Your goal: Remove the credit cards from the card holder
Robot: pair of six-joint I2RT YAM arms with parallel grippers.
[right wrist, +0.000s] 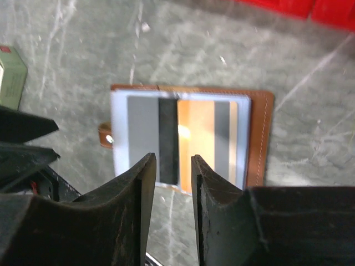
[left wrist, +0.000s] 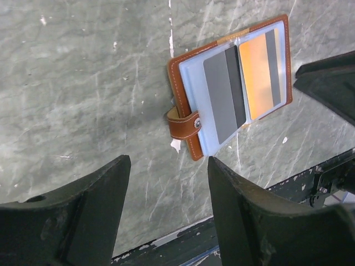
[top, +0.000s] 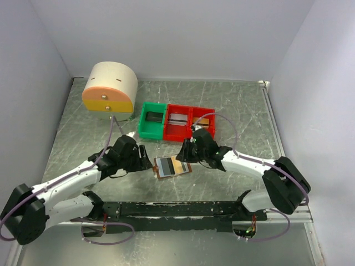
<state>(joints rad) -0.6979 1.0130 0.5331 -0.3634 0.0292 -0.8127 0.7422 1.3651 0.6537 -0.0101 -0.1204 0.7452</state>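
The card holder (top: 173,166) lies open on the bench (top: 238,105), cards inside. At its 9 o'clock the left end effector (left wrist: 169,163) is released. At 3 o'clock the right end effector (right wrist: 172,160) is narrowly parted and empty.

A red bin (top: 178,107) of two compartments stands just beyond the right gripper (top: 184,157), with a green bin (top: 150,133) touching its left side. A rounded beige box with an orange front (top: 110,87) sits well beyond the left gripper (top: 146,159), on the scratched metal table (top: 238,111).
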